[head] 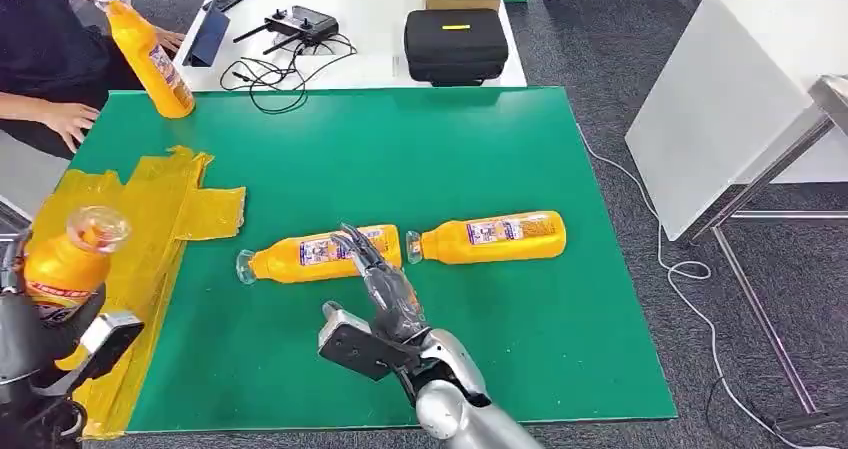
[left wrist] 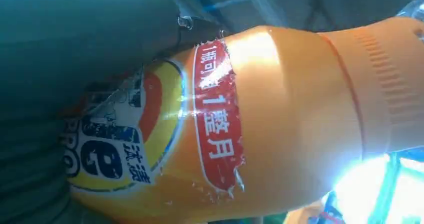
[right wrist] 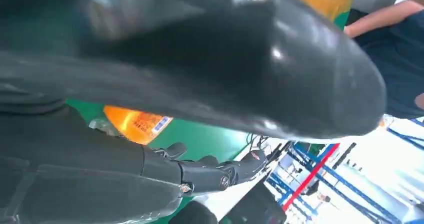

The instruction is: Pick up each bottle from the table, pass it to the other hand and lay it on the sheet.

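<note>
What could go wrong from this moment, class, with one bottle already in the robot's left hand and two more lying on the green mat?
1. The left hand holds a bottle upright above the yellow sheet; laid down carelessly, its round body might roll off the sheet.
2. The right hand reaches over the nearer lying bottle, which lies neck-to-base beside the second bottle; a nudge could roll either away.
3. A person's hand rests on the mat's corner, near the sheet.

My head view is bright, evenly lit and sharp. Glare streaks the bottle (left wrist: 280, 119) at my left wrist; my thumb (right wrist: 240, 69) blurs close up.
</note>
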Motion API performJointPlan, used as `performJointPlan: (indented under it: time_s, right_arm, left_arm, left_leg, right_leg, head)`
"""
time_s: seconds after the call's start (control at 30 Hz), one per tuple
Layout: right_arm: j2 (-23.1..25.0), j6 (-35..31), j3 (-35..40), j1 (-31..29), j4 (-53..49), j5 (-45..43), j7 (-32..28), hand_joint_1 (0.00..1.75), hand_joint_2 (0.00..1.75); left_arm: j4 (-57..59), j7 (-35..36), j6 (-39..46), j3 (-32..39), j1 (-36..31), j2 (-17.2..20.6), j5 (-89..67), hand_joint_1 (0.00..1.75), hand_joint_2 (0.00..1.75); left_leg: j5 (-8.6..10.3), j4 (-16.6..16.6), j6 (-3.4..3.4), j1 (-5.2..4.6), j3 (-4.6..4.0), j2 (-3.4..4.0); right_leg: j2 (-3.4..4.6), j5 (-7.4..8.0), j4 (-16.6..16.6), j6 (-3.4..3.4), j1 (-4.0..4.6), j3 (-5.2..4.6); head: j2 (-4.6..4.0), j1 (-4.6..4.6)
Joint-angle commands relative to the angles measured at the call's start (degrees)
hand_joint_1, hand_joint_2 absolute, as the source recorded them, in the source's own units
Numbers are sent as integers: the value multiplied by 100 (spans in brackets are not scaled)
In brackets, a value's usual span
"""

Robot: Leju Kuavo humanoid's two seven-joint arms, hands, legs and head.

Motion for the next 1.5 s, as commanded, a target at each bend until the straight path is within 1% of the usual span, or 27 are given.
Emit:
performJointPlan:
  time_s: [0.03,0.07,0.13,0.17,0.2,0.27,0.3,0.33,0.37,0.47,0.5,0.6,0.67,0.7,0.73,0.77,0.83,0.87,0.9,1.0,1.03,1.13,1.2,1.23,1.33,1.37,1.5]
  right_arm:
    - [-281,164,-559,499,-652,287,37,0,0]
    - [-285,178,-576,513,-666,294,35,0,0]
    - [-297,252,-607,530,-689,342,23,0,0]
    - [-296,258,-611,529,-687,350,21,0,0]
    - [-296,309,-601,513,-671,359,15,0,0]
    - [-296,309,-601,513,-671,359,15,0,0]
    - [-277,295,-594,506,-648,402,1,0,0]
    - [-277,295,-594,506,-648,402,1,0,0]
    - [-294,344,-591,495,-655,398,-1,0,0]
    - [-280,453,-603,490,-737,393,2,0,0]
    - [-281,472,-607,494,-771,408,20,0,0]
    - [-316,576,-585,475,-823,446,22,0,0]
    - [-330,628,-591,478,-840,459,53,0,0]
    - [-340,640,-585,492,-865,459,55,0,0]
    - [-353,679,-570,512,-915,454,53,0,0]
    - [-360,691,-564,517,-928,455,52,0,0]
    - [-363,669,-545,517,-940,492,31,0,0]
    - [-369,731,-548,532,-975,518,60,0,0]
    - [-368,752,-545,536,-994,517,59,0,0]
    - [-382,803,-583,534,-1038,509,91,0,0]
    - [-382,803,-609,521,-1035,531,141,0,0]
    - [-388,835,-643,493,-1058,652,196,0,0]
    - [-361,802,-732,313,-929,924,354,0,0]
    - [-361,778,-773,213,-850,1027,404,0,175]
    - [-346,818,-949,-203,-298,1239,465,0,175]
    - [-352,771,-1020,-355,-39,1394,536,0,175]
    - [-437,779,-1243,-709,496,1541,513,0,175]
  left_arm:
    - [991,51,-9,1270,-819,-454,-2158,175,175]
    - [1112,170,-9,1195,-842,-417,-2321,175,175]
    - [1546,1028,-9,391,-832,-113,-2696,175,175]
    - [1625,1133,-9,260,-829,-59,-2703,175,175]
    - [1977,1664,-9,-341,-819,185,-2805,175,175]
    - [1977,1664,-9,-341,-819,185,-2805,175,175]
    - [1802,1699,-9,-430,-528,136,-2805,175,175]
    - [1802,1699,-9,-430,-528,136,-2805,175,175]
    - [2380,2018,-9,-813,-890,368,-2803,175,175]
    - [2940,2538,-9,-1523,-1021,594,-2805,175,175]
    - [3177,2619,-9,-1678,-1097,643,-2805,175,175]
    - [3903,2962,-9,-2151,-1374,755,-2805,175,175]
    - [4449,3195,-9,-2523,-1598,825,-2805,175,175]
    - [4754,3245,-105,-2607,-1718,839,-2805,175,175]
    - [4957,3199,-209,-2617,-1832,902,-2790,161,175]
    - [4987,3364,-316,-2771,-1860,867,-2805,0,175]
    - [4984,3366,-388,-2815,-1866,879,-2787,0,175]
    - [5048,3407,-526,-2860,-1904,882,-2805,0,0]
    - [5046,3463,-727,-2966,-1911,902,-2805,0,0]
    - [5064,3429,-1430,-3040,-1907,901,-2756,0,0]
    - [5090,3471,-1615,-3012,-1901,909,-2747,0,0]
    - [5009,3367,-1600,-2849,-1738,951,-2575,0,0]
    - [4938,3115,-1471,-2641,-1605,957,-2361,0,0]
    - [4924,3038,-1438,-2580,-1591,946,-2298,0,0]
    - [4872,2741,-1455,-2429,-1694,881,-2124,0,0]
    - [4860,2443,-1413,-2279,-1785,831,-1942,0,0]
    - [4807,1992,-1477,-2074,-2095,737,-1652,0,0]
  left_leg:
    - [-7,-13,7,-2,37,-23]
    - [-2,-10,5,-4,20,-16]
    - [-1,-12,5,-6,21,-17]
    - [-1,-14,6,-7,27,-22]
    - [2,-11,4,-9,15,-23]
    - [0,-11,3,-6,20,-20]
    - [1,-7,3,-6,11,-17]
    - [-1,-10,4,-4,24,-22]
    - [-3,-10,4,-7,19,-2]
    - [1,-10,3,-5,18,-23]
    - [-2,-13,4,-4,32,-32]
    - [2,-8,2,-5,11,-16]
    - [-2,-10,4,-3,29,-21]
    - [2,-6,3,-5,11,-17]
    - [-2,-10,4,-3,28,-19]
    - [-2,-9,4,-5,23,-15]
    - [-4,-5,4,-3,21,-14]
    - [-8,-10,5,-3,35,-10]
    - [-2,-8,3,-7,17,-6]
    - [-6,-10,4,-5,38,-9]
    - [-1,-7,2,-7,22,-11]
    - [1,-14,3,-4,47,-19]
    - [-1,-15,3,-10,45,-8]
    - [-2,-16,4,-9,49,-1]
    - [4,-12,3,-10,46,-17]
    - [6,-16,7,-9,52,-9]
    - [18,-13,5,-5,57,-41]
  right_leg:
    - [-39,-15,-14,9,1,46]
    - [-26,-8,-8,6,-3,25]
    - [-27,-8,-8,6,-5,26]
    - [-35,-10,-10,7,-6,34]
    - [-32,-8,-6,5,-9,21]
    - [-30,-8,-7,4,-5,24]
    - [-24,-6,-3,3,-7,14]
    - [-35,-10,-8,4,-3,30]
    - [-11,-5,-6,5,-6,18]
    - [-33,-8,-6,4,-5,22]
    - [-46,-14,-8,5,-3,39]
    - [-25,-5,-4,3,-5,15]
    - [-36,-11,-8,6,-2,35]
    - [-27,-5,-4,4,-5,16]
    - [-33,-10,-8,6,-1,34]
    - [-26,-8,-6,6,-4,26]
    - [-25,-9,-4,5,-2,25]
    - [-25,-13,-6,6,-2,38]
    - [-15,-6,-1,4,-8,19]
    - [-21,-9,-5,5,-5,41]
    - [-15,-2,-2,3,-8,24]
    - [-38,-1,-9,3,-5,58]
    - [-25,1,-3,2,-12,60]
    - [-21,2,-4,3,-11,63]
    - [-35,0,0,2,-12,65]
    - [-33,5,-8,5,-10,71]
    - [-59,5,-10,6,-5,77]
  head:
    - [0,0]
    - [0,-2]
    - [0,0]
    - [0,0]
    - [0,0]
    - [0,-2]
    - [0,0]
    - [0,0]
    - [0,0]
    - [0,0]
    - [0,2]
    - [0,-2]
    - [0,0]
    - [0,0]
    - [0,-2]
    - [0,-2]
    - [0,0]
    - [0,-2]
    - [0,-2]
    - [0,-2]
    - [0,-2]
    - [0,0]
    - [0,-4]
    - [0,-4]
    - [0,-4]
    - [0,-2]
    - [0,-2]
